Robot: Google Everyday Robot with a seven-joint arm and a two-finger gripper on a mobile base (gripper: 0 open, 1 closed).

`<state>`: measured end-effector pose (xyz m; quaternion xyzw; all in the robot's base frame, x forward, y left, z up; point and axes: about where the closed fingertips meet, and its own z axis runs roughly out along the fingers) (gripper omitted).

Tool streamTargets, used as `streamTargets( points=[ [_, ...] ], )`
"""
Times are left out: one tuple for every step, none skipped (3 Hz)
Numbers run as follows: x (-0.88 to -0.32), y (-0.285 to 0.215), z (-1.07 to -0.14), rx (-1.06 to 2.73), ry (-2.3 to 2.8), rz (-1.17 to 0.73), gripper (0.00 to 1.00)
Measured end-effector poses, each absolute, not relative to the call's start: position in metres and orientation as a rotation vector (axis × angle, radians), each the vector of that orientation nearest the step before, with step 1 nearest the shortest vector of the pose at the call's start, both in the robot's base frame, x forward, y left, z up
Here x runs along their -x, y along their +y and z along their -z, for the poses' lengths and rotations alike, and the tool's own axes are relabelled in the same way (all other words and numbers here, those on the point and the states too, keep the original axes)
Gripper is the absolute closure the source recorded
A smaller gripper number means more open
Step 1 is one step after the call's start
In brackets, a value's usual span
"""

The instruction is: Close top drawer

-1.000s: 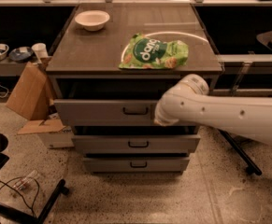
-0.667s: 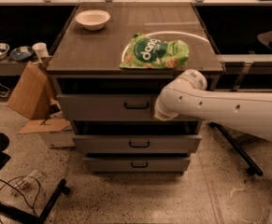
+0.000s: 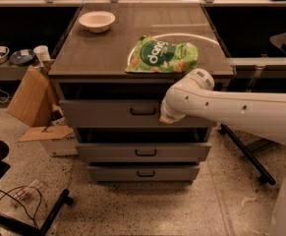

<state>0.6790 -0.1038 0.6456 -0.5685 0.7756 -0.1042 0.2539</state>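
Note:
The top drawer (image 3: 108, 113) is a wide grey box with the tallest front panel and a small dark loop handle (image 3: 143, 111) at its centre. It stands a little way out from the cabinet, with a dark gap above its front. My white arm reaches in from the right, and my gripper (image 3: 166, 117) sits against the drawer front just right of the handle. The arm's rounded end hides the fingers.
Two shallower grey drawers (image 3: 143, 152) sit below, also slightly out. On the cabinet top (image 3: 83, 53) lie a green snack bag (image 3: 163, 56) and a white bowl (image 3: 97, 20). Cardboard (image 3: 29, 97) leans at the left; a chair base (image 3: 14, 200) and cables lie on the floor.
My arm has pushed forward and the top drawer has slid further in; the gap above its front is narrower than before.

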Motion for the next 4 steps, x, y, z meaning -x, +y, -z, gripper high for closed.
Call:
streamTargets(
  points=[
    [-0.669, -0.102, -0.647, 1.562, 2.105, 0.278, 1.00],
    [-0.598, -0.109, -0.670, 1.661, 2.118, 0.229, 1.00],
    [-0.532, -0.145, -0.708, 1.714, 2.195, 0.137, 1.00],
    [-0.500, -0.175, -0.752, 1.737, 2.219, 0.011, 1.00]
  ],
)
